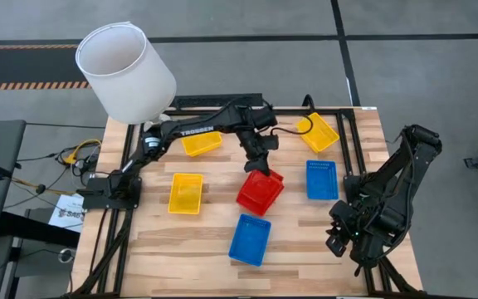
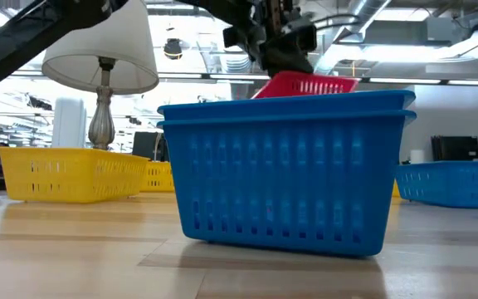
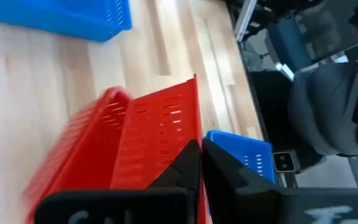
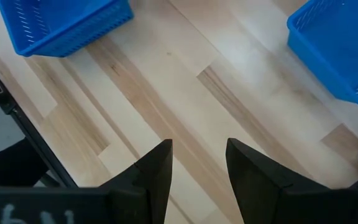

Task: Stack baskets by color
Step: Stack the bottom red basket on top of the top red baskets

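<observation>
Left gripper (image 1: 258,169): reaches over the middle of the table, its fingers (image 3: 185,163) pinched tight on the rim of a red basket (image 1: 260,192) — the wrist view shows the red mesh wall clamped between them.
Red basket: held tilted, one side raised; in the low view it shows above and behind the front blue stack (image 2: 285,170), clear of the wood there. More than one red wall shows in the left wrist view, so it may be a nested set; how many I cannot tell.
Front blue stack: near the front edge of the table (image 1: 164,241), just in front of the red basket; the low view shows two rims, one basket nested in another.
Single blue basket (image 1: 321,179): lies flat to the right of the red one, near the right arm.
Yellow baskets: one (image 1: 186,193) left of the red basket, one (image 1: 201,143) farther back under the left arm, one (image 1: 318,132) at the back right — all three apart from each other.
Right gripper (image 4: 197,163): waits low at the right front corner of the table, fingers part open over bare wood, holding nothing.
Lampshade (image 1: 125,71): white, at the back left corner.
</observation>
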